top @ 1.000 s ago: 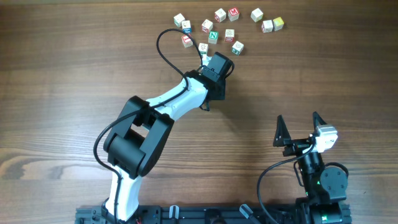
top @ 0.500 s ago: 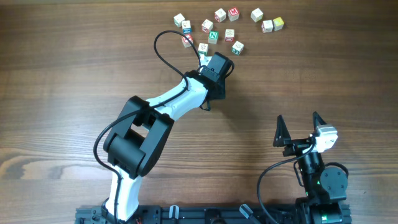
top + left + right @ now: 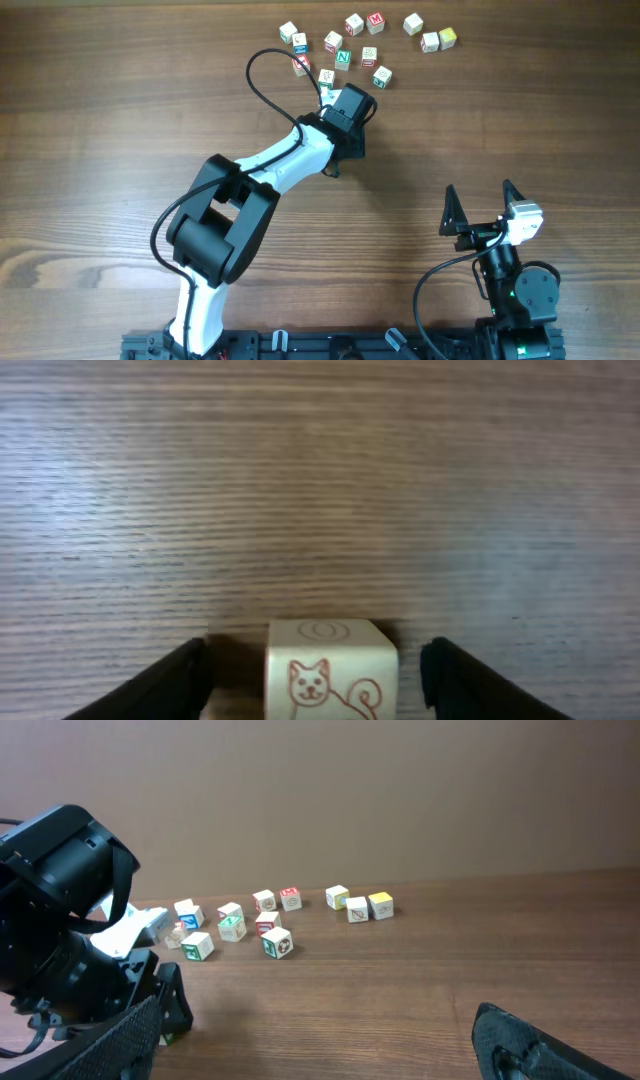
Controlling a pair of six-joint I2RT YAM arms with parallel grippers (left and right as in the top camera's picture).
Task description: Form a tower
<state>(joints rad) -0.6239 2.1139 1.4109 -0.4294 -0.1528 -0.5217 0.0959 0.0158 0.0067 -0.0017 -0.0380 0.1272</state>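
Left tool (image 3: 315, 652) released: fingers (image 3: 175, 678) parted, a clear gap on either side of the cube (image 3: 330, 668). Dog-faced cube upright between them, base out of view. To finish the placement well: rise straight up, no sideways drift, no brush against the cube. Only then reach for the loose cubes (image 3: 343, 58) scattered on the worktop (image 3: 120, 120) just beyond the fingertips. Far right, right tool (image 3: 478, 190) spread wide, empty, well apart from the cube, no part in this step.
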